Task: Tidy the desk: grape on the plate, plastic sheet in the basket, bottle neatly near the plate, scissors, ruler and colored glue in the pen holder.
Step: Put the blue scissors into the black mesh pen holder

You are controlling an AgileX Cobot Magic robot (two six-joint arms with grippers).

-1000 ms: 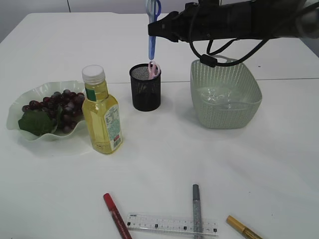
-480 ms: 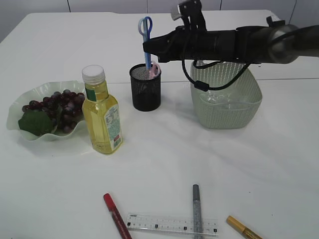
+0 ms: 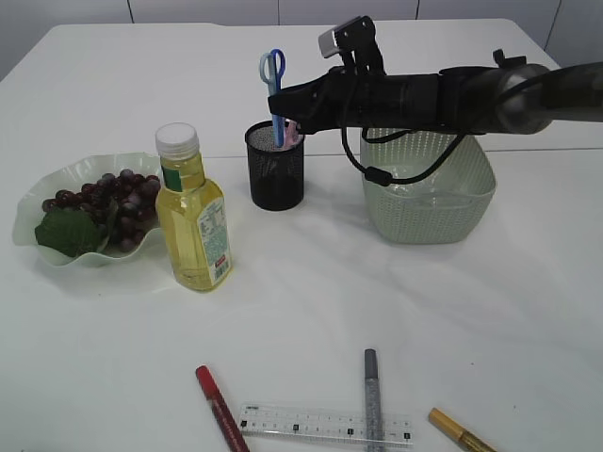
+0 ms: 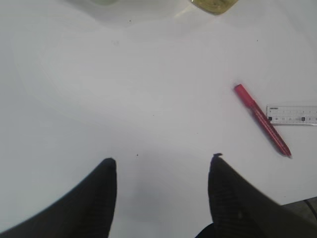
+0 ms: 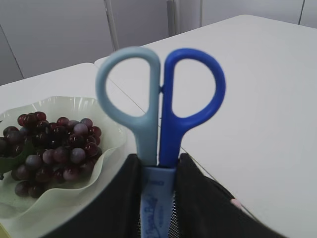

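Observation:
Blue-handled scissors (image 3: 273,69) in a pale blue sheath stand upright with their lower end inside the black mesh pen holder (image 3: 275,176). My right gripper (image 3: 285,105) is opening around the sheath (image 5: 157,198) just below the handles, above the holder's rim. Dark grapes (image 3: 115,201) lie on the pale green plate (image 3: 38,193), and the yellow bottle (image 3: 193,221) stands beside it. The clear ruler (image 3: 325,424) and red (image 3: 221,410), grey (image 3: 371,391) and gold (image 3: 460,431) glue pens lie near the front edge. My left gripper (image 4: 162,161) hovers open over bare table.
The green basket (image 3: 471,202) stands right of the pen holder, under my right arm, with something clear and crinkled inside. A pink item (image 3: 294,132) sits in the holder. In the left wrist view the red pen (image 4: 262,120) and ruler end (image 4: 292,114) lie to the right.
My right gripper has come down and slightly left with the scissors, so their lower end now sits inside the pen holder. The left gripper has not moved.

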